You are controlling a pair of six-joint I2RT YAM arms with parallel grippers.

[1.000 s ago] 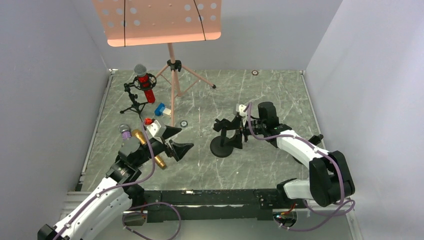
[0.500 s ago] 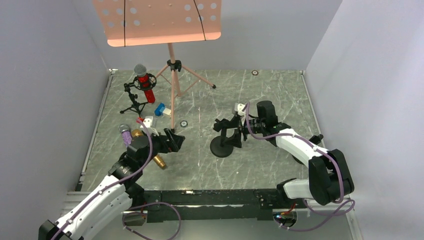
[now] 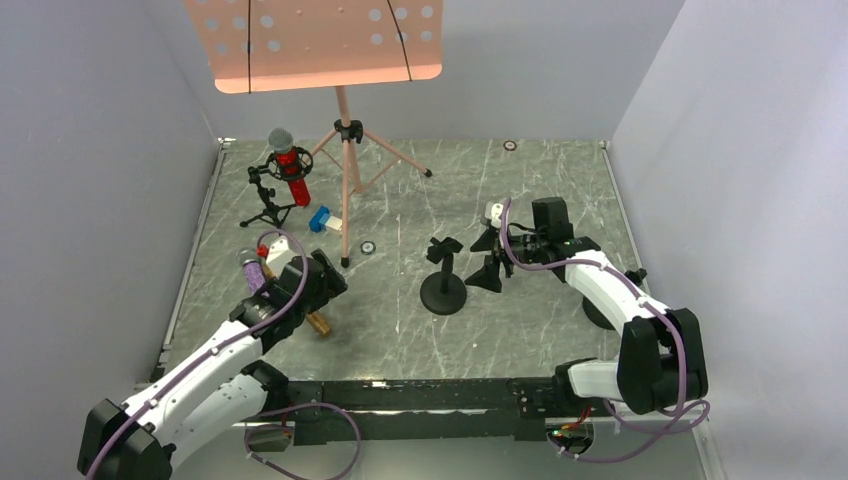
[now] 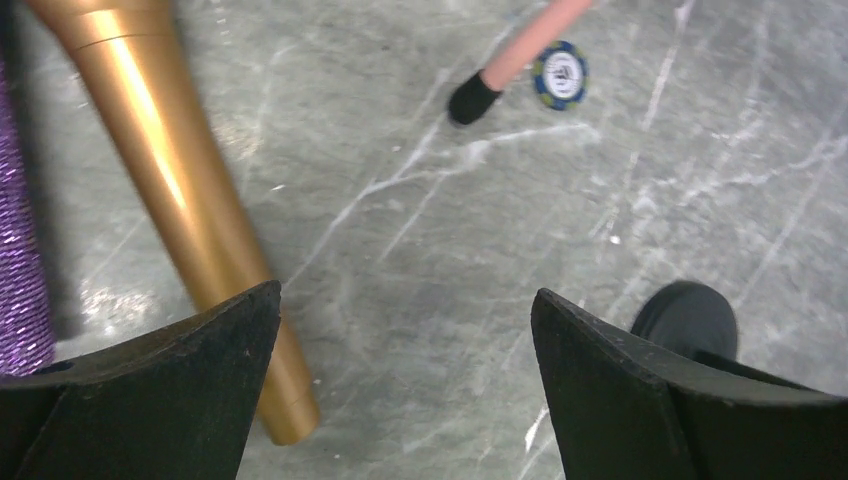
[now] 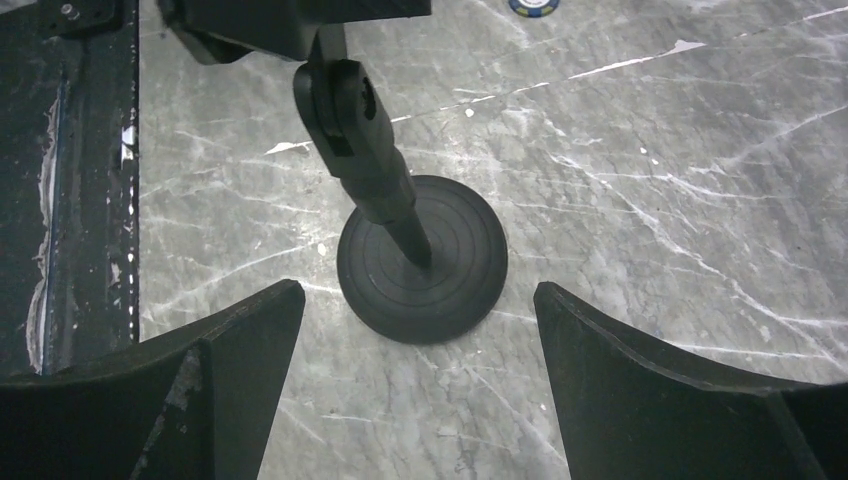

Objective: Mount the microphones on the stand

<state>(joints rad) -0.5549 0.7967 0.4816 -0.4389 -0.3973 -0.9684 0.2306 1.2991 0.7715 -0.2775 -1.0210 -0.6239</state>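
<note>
the left arm (image 3: 205, 365) and right arm (image 3: 600, 285) wore glossy white shells over black joints, each with a thin purple cable (image 3: 302, 278) looped alongside. the left gripper (image 4: 405, 292) and right gripper (image 5: 418, 288) had matte black, wedge-shaped fingers (image 4: 170, 390) with grainy faces.

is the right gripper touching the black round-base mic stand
Apart. Right wrist view: bare table shows between the stand's base and both open fingers of the right gripper.

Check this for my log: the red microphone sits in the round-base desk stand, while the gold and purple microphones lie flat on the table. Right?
No. The red microphone sits in the small black tripod stand at back left; the round-base desk stand is empty, as the top external view shows. The gold microphone and purple microphone do lie flat on the table.
</note>
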